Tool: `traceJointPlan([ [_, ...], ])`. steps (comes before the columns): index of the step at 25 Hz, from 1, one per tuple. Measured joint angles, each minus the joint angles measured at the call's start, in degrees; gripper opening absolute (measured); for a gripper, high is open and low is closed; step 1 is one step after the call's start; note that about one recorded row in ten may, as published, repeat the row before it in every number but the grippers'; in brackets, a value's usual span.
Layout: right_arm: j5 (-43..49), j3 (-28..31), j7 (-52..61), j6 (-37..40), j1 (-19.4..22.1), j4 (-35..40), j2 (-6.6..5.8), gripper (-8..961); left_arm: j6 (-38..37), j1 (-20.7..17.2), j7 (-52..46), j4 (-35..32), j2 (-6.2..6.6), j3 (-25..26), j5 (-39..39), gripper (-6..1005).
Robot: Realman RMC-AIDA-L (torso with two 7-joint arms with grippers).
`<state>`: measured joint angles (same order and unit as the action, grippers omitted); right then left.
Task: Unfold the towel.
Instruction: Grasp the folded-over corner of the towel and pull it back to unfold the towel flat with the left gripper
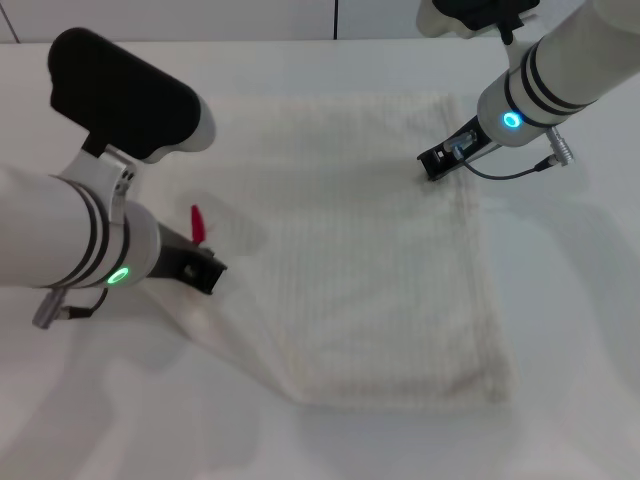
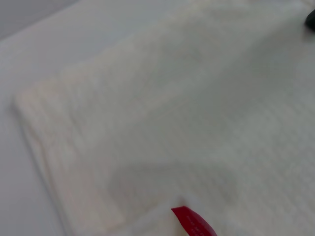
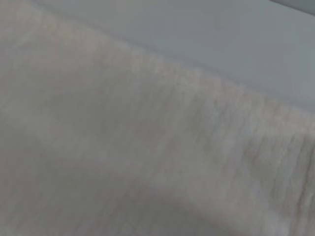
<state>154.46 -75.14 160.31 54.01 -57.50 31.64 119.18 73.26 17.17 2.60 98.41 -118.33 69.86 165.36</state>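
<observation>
The cream-white towel (image 1: 370,260) lies mostly spread out on the white table, with faint ribbed stripes. Its small red tag (image 1: 197,222) stands up at the near-left corner, right beside my left gripper (image 1: 203,268), which is low at that corner. The left wrist view shows the tag (image 2: 194,223) close under the camera, with the towel (image 2: 187,108) stretching away from it. My right gripper (image 1: 436,164) is down on the towel near its far right corner. The right wrist view is filled by towel cloth (image 3: 128,147) and its edge.
The white table (image 1: 560,300) surrounds the towel on all sides, with bare surface to the right and in front. The near edge of the towel (image 1: 400,395) looks thicker, like a hem or a fold. A cable (image 1: 520,172) hangs from the right wrist.
</observation>
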Motion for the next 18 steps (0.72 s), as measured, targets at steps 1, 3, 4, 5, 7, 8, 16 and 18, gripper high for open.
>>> traceJointPlan([
  [1, 0.0, 0.0, 0.0, 0.1, 0.0, 0.0, 0.00, -2, 0.7, -0.1, -0.6, 0.1, 0.02, 0.1, 0.0, 52],
  [3, 0.0, 0.0, 0.0, 0.1, 0.0, 0.0, 0.00, -2, 2.8, -0.1, -1.7, 0.2, 0.08, 0.4, 0.1, 52],
  [4, 0.1, 0.0, 0.0, 0.2, 0.0, 0.0, 0.00, -2, 3.7, -0.1, -2.0, 0.4, 0.11, 0.6, 0.2, 52],
  [5, 0.1, 0.0, 0.0, 0.2, 0.0, 0.0, 0.00, -2, 4.8, -0.1, -2.3, 0.6, 0.11, 0.7, 0.2, 52],
  [7, 0.1, 0.0, 0.0, 0.2, 0.1, 0.0, 0.00, -2, 6.2, -0.2, -2.7, 1.1, 0.13, 0.9, 0.2, 53],
  [8, 0.1, 0.0, 0.0, 0.2, 0.1, 0.0, 0.00, -2, 7.0, -0.2, -3.0, 1.4, 0.15, 0.9, 0.2, 53],
  [16, 0.2, 0.0, 0.0, 0.2, 0.1, 0.1, 0.00, -2, 11.3, -0.6, -4.5, 3.3, 0.31, 1.4, 0.3, 54],
  [18, 0.2, 0.0, 0.0, 0.2, 0.1, 0.1, 0.00, -1, 12.6, -0.7, -4.7, 3.5, 0.31, 1.5, 0.4, 54],
])
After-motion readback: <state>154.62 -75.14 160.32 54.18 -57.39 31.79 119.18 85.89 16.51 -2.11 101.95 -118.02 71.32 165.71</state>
